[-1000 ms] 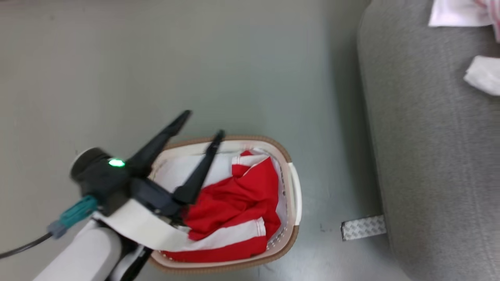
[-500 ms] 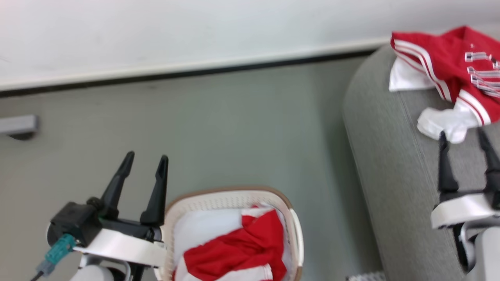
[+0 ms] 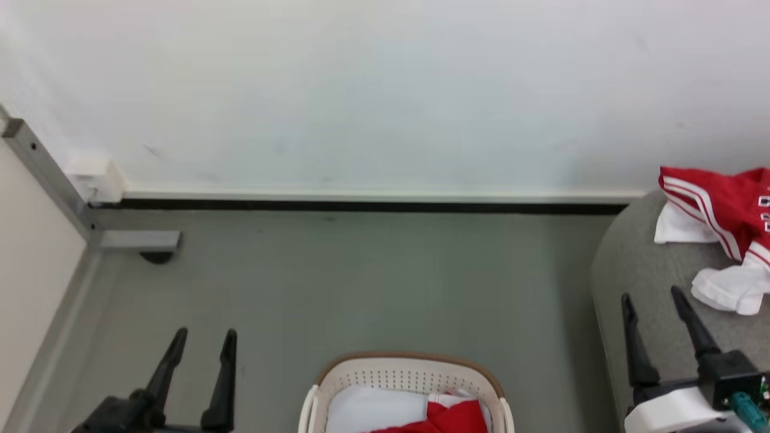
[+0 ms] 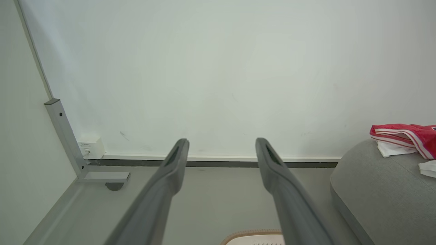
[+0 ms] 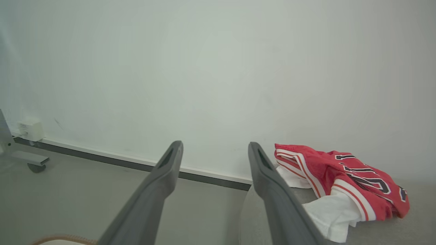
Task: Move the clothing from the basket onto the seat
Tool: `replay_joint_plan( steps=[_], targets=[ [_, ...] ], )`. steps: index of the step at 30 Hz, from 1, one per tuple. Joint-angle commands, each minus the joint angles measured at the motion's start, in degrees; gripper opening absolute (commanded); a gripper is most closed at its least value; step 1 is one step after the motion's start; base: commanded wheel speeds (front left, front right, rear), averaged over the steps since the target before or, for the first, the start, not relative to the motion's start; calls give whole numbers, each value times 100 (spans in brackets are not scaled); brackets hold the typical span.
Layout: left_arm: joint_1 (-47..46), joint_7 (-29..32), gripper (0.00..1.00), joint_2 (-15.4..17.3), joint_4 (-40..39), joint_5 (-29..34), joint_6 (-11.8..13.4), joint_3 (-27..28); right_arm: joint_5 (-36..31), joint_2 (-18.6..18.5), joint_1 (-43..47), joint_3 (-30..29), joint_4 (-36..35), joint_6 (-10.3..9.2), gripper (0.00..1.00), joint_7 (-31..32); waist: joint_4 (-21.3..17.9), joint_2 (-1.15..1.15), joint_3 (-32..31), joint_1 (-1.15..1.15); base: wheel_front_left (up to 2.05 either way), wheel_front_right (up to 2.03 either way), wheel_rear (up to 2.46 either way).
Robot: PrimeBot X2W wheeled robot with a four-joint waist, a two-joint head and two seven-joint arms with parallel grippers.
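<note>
Now both the left gripper (image 3: 206, 332) and right gripper (image 3: 650, 293) sit withdrawn, fingers spread and empty, the left no longer over the basket (image 3: 409, 359). Red clothing (image 3: 457, 419) remains inside; one garment (image 3: 716, 201) lies on the seat (image 3: 631, 264), so transfer is incomplete. Floor (image 3: 385, 282) between them holds no obstacle.

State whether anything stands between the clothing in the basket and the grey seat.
Nothing visible does. Bare floor lies between the basket, which holds the clothing, and the seat on the robot's right.
</note>
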Motion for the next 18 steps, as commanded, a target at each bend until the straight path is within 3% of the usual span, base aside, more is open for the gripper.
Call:
replay_joint_plan(
  steps=[1, 18],
  targets=[
    [133, -2, 100, -30, 25, 106, -30, 48, 38, -24, 141, 25, 12, -14, 100, -38, 123, 0, -272, 2, 0, 0, 0],
    [619, -2, 100, -556, 165, 581, -645, 675, 498, -19, 620, 538, 166, -14, 100, -32, -171, 0, -495, 2, 0, 0, 0]
  ],
)
